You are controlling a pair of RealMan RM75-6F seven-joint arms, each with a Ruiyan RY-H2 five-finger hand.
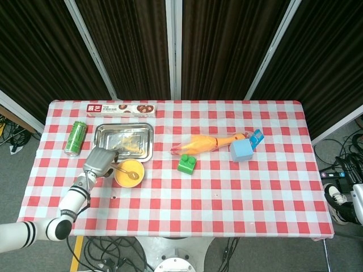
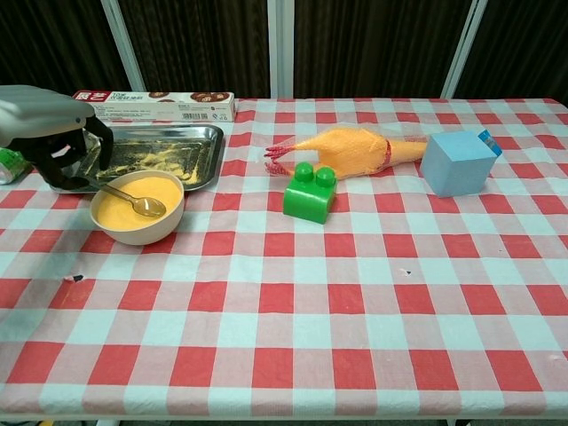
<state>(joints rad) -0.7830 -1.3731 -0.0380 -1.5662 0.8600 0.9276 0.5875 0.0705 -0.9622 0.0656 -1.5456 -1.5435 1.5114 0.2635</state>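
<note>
The left hand (image 2: 49, 133) is open beside the spoon (image 2: 124, 197) whose tip lies in the yellow bowl (image 2: 138, 209) beside the tray (image 2: 164, 151); level lifting seems wise, and the right hand shows at the head view's right edge.

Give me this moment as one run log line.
left hand: open beside spoon | spoon: tip in bowl | tray: behind bowl | right hand: at right edge of head view

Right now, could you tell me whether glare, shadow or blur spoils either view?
Head view: even light, sharp; faint sheen on the metal tray. Chest view: sharp too; the left hand sits partly cut by the frame edge, soft shadows under the bowl.
</note>
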